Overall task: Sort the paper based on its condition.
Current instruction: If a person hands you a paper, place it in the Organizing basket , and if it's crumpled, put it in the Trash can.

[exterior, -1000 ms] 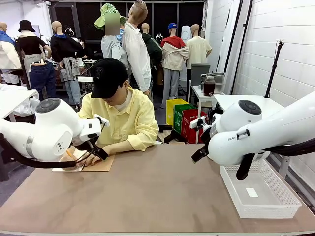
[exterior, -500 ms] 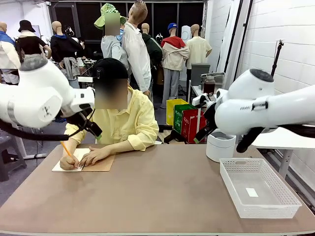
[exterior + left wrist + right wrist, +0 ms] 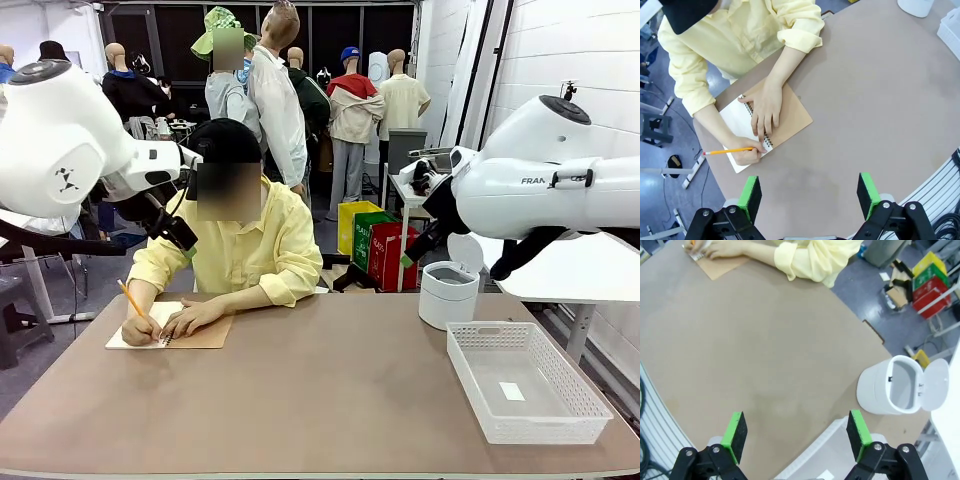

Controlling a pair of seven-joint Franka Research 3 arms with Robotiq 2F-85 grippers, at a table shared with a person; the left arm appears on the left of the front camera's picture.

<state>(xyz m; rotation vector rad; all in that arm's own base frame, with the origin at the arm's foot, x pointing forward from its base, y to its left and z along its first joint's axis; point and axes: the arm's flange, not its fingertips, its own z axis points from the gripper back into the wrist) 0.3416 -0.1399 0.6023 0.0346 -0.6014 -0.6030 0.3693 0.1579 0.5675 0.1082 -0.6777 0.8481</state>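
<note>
Lifted higher than half a sec ago, both arms. L gripper (image 3: 809, 192) and R gripper (image 3: 796, 435): jaws spread wide, gripping nothing. Nearby: white bin (image 3: 447, 295), lid up, beside white basket (image 3: 470, 385). Pinned under person's hand (image 3: 765, 107) and pencil (image 3: 727, 150): paper (image 3: 735, 122), far-left corner of table (image 3: 320, 400), in spiral notebook (image 3: 790, 117). Long axis along spiral, approx person-to-robot.

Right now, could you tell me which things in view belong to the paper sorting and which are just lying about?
Likely for the job: white notebook page being written on, open-lidded white bin, white mesh basket.
Just about: pencil, tan notebook cover, coloured crates on the floor.
</note>
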